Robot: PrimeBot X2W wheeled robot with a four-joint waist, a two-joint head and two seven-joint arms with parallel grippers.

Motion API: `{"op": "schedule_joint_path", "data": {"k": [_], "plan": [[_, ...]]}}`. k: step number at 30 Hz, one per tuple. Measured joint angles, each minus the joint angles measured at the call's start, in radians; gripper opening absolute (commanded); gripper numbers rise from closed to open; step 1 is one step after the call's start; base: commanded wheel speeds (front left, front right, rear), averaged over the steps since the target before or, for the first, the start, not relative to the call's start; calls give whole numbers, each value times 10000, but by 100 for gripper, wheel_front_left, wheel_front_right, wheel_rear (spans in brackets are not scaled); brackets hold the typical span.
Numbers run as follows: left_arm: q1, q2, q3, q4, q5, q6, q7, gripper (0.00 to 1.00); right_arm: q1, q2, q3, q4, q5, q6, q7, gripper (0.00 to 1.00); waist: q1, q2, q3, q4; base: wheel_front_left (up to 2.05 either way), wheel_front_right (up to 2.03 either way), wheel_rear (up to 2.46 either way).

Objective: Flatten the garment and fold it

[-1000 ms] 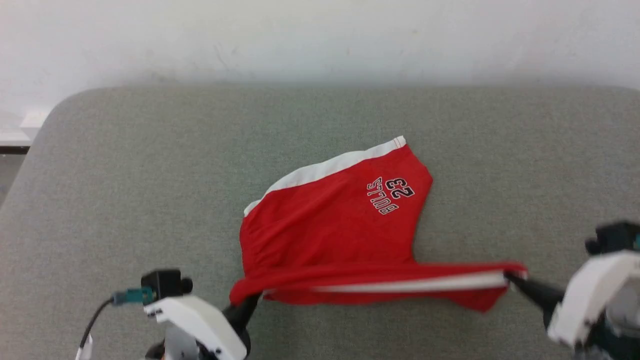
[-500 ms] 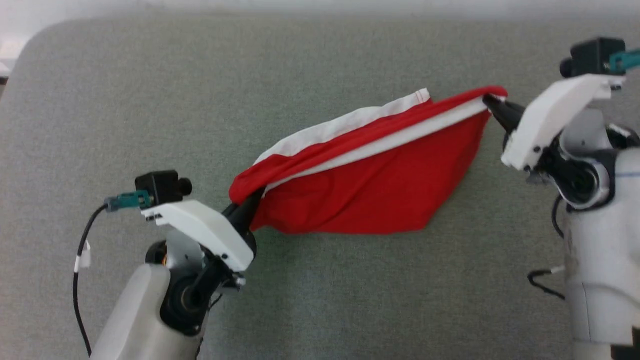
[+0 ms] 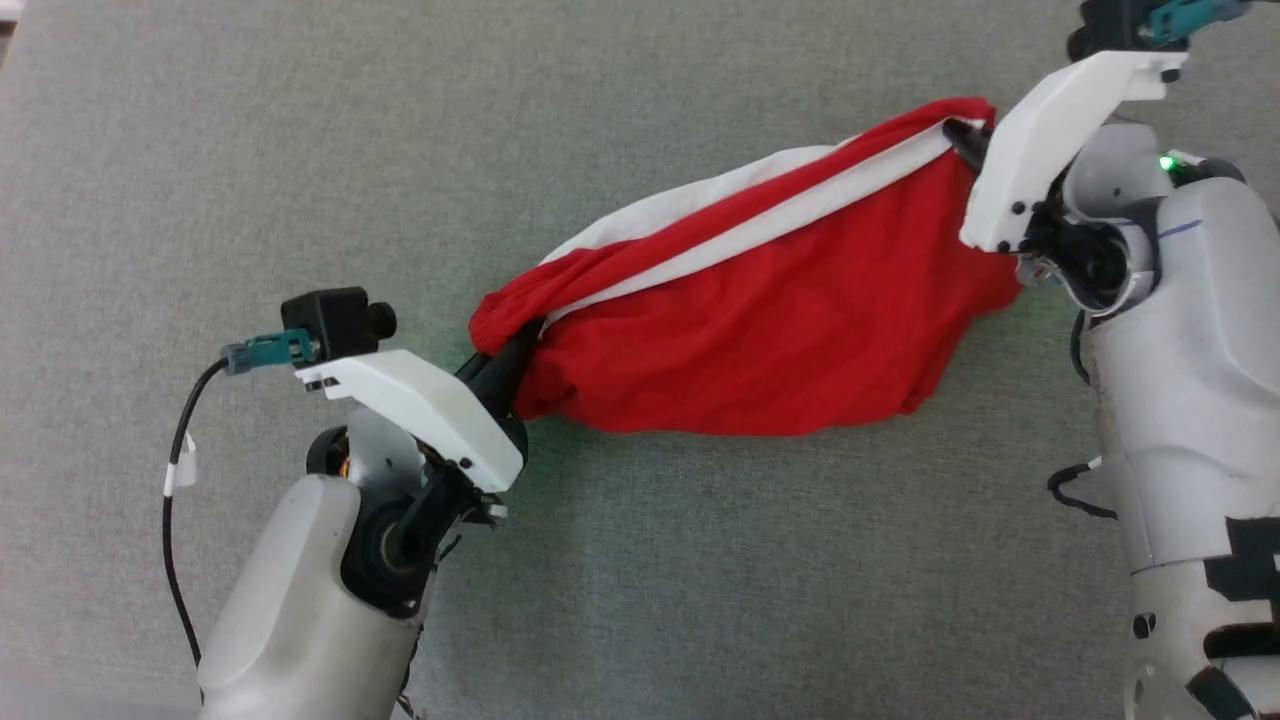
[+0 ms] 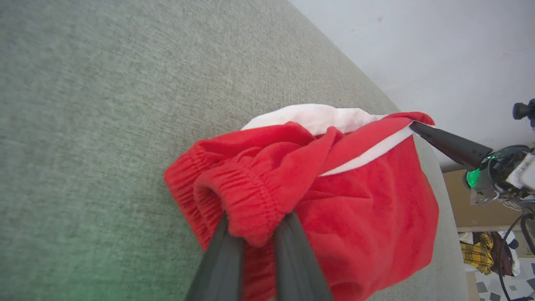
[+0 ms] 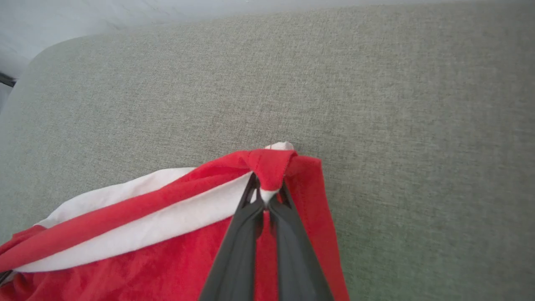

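A grey-green cloth-covered table (image 3: pixel 300 150) lies under us, with a pale wall (image 4: pixel 418 42) beyond its far edge in the left wrist view.

Nearest us, at about 8 o'clock of the garment (image 3: pixel 760 330), our left gripper (image 3: pixel 503 358) has its jaws clamped narrowly on the gathered red waistband (image 4: pixel 246 200), which bunches over the fingertips. From there the red shorts stretch across the middle of the table toward 2 o'clock. The white band (image 3: pixel 760 215) runs along the taut upper edge, and the loose body sags toward 5 o'clock, apparently resting on the table. At the far end our right gripper (image 3: pixel 958 140) pinches the other corner, jaws nearly together on a fold of red and white cloth (image 5: pixel 267 167).

We judge this to be the folding step. To do it well, we should hold both pinches firm and carry the near edge over onto the far edge, keeping it straight. Then we level their heights and lower so the folded cloth lies down without creasing. The waistband looks rolled near our left fingers, so we should watch for a twist before setting it down.
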Motion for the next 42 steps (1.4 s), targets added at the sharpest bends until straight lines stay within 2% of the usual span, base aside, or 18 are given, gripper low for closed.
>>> {"op": "schedule_joint_path", "data": {"k": [2, 3, 4, 5, 6, 11, 16, 19, 21, 25, 28, 32, 42], "plan": [[-62, -19, -35, 144, 50, -44, -44, 0, -116, 0, 140, 433, -157, 0, -84, 0, 0, 0, 113, 58, 0, 0, 0], [-104, -29, -46, 203, 56, -71, -46, 0, -144, 0, 226, 614, -184, 0, -134, 29, 0, 0, 155, 80, 0, 0, 0], [-150, -46, -59, 249, 56, -73, -59, 20, -155, 0, 314, 773, -169, 0, -155, 100, 0, 0, 181, 102, 0, 0, 0], [-179, -77, -59, 280, 56, -73, -90, 90, -161, 4, 376, 905, -128, 0, -247, 100, 0, 0, 189, 116, 0, 0, 0], [-192, -107, -56, 326, 56, -73, -134, 100, -174, 6, 441, 1014, -44, 0, -351, 100, 0, 0, 178, 121, 0, 0, 0], [-200, -157, 92, 391, 50, -65, -384, 100, -383, 2, 849, 1183, 663, 0, -949, 100, -1, -1, -39, 92, 0, 0, 0], [-116, 190, 568, 63, 194, 121, -1053, 100, -365, -13, 1208, 894, 1191, 0, -1766, 100, -2, -1, -469, 26, 0, 0, 0], [143, 483, 554, -385, 953, 353, -1712, 100, -140, -267, 1770, 614, 999, 0, -1933, 100, -2, -1, -813, -16, 0, 0, 0], [419, 765, 382, -686, 1868, 654, -2339, 100, 166, -652, 2209, 502, 533, 0, -1948, 100, -3, -1, -1061, -46, 0, 0, 0], [1061, 1174, -203, -1141, 3824, 1093, -3973, 100, 889, -1312, 2545, 539, -322, 0, -1179, 100, -4, -1, -1539, -104, 0, 0, 0], [1467, 1168, -683, -1225, 4684, 1198, -4809, 100, 1262, -1523, 2614, 539, -849, 0, -456, 100, -4, -1, -1824, -108, 0, 0, 0], [1787, 924, -855, -1306, 5172, 1342, -5225, 100, 1565, -1553, 2638, 424, -1283, 2, 219, 100, -4, -1, -1978, 46, 0, 0, 0], [1972, 355, -811, -1252, 5576, 1210, -5323, 100, 1631, -1498, 2928, 500, -2316, 0, 1110, 100, -2, -1, -1477, 597, 0, 0, 0]]}}
